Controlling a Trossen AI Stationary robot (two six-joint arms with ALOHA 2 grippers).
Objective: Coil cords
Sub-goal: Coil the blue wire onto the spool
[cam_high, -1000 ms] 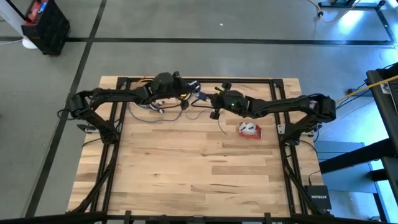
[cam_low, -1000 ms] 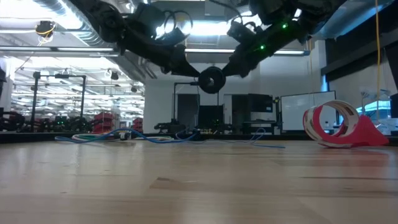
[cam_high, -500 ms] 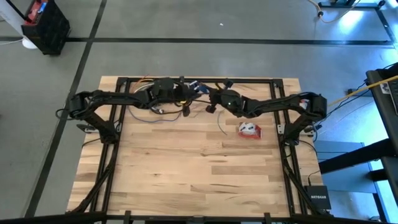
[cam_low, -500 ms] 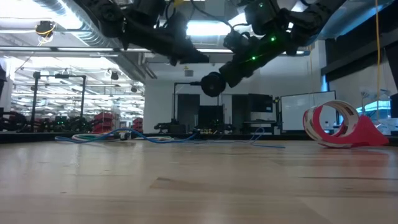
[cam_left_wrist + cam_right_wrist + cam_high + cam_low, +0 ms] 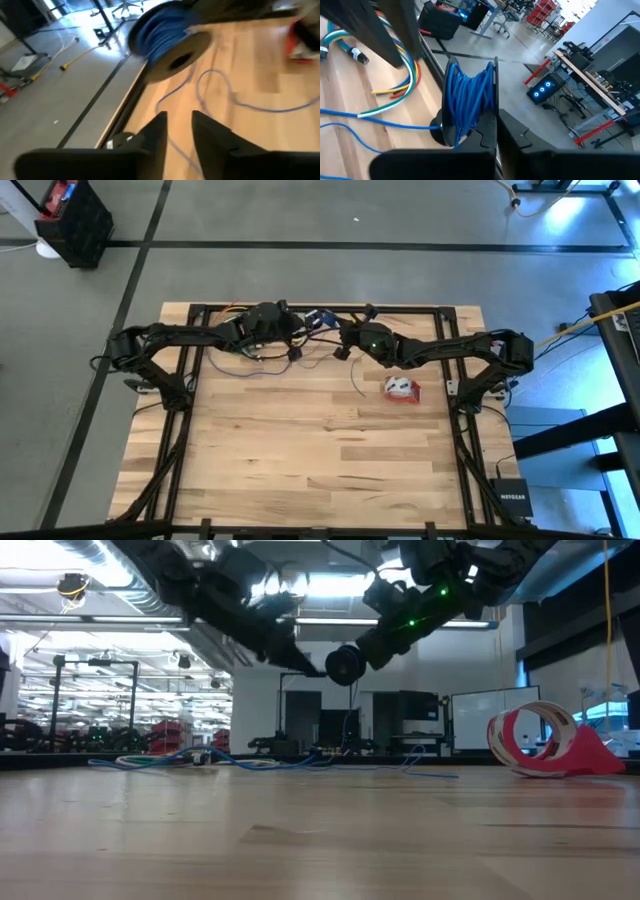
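While the right gripper (image 5: 496, 127) keeps its fingers closed on the rim of the spool (image 5: 467, 100), the left gripper (image 5: 179, 117) has just let its fingers part. They were shut a second ago and now stand open with nothing between them, only the table (image 5: 300, 460) and a loose cord lying on it showing through the gap. The spool, a black round puck already thick with turns of blue cord (image 5: 225, 95), hangs in the air above the far edge of the table, much where it was a moment ago. The left gripper sits just beside the spool, pointing at it without touching it. From the spool a loose length of cord drops to the table and trails off in slack loops below and to the left arm's side of the spool, so the winding is clearly not finished. The roll of tape in its red dispenser (image 5: 401, 388) lies well apart from the spool on the right arm's side, untouched. Beside the spool, near the table's edge, lie some green, yellow and red cables (image 5: 400, 85) that play no part here. The release most likely marks the end of one turn. The left gripper is now free to reach down below the spool for a fresh hold on the slack, and the risk is that the last turn loosens while nothing pins it.
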